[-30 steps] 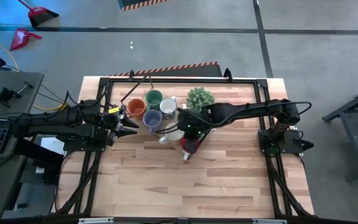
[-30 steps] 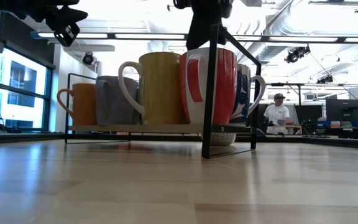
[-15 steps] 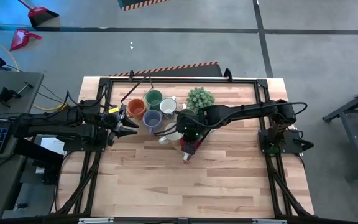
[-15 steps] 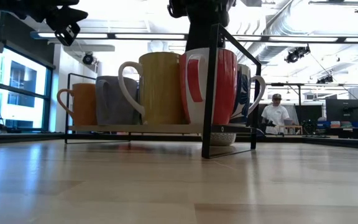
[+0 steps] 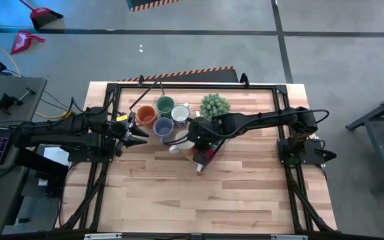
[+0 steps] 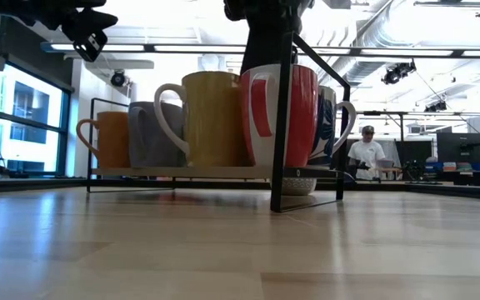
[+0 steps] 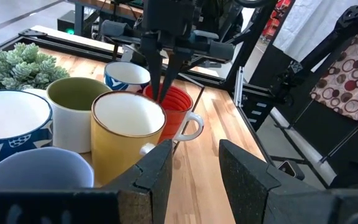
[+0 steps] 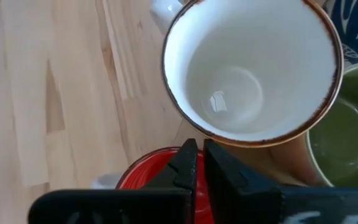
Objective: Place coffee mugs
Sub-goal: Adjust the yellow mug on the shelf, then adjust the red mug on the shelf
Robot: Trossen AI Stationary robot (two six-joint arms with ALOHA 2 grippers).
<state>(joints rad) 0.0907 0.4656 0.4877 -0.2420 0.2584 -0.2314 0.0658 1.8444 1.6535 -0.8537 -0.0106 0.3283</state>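
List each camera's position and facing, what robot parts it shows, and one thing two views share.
High: overhead, straight down; both arms, right gripper at red mug.
Low: table height, level across; mugs on a rack.
Left wrist: forward past left gripper toward the mugs.
Right wrist: down past right gripper's pinched fingers on the red rim.
Shared: yellow mug in both wrist views.
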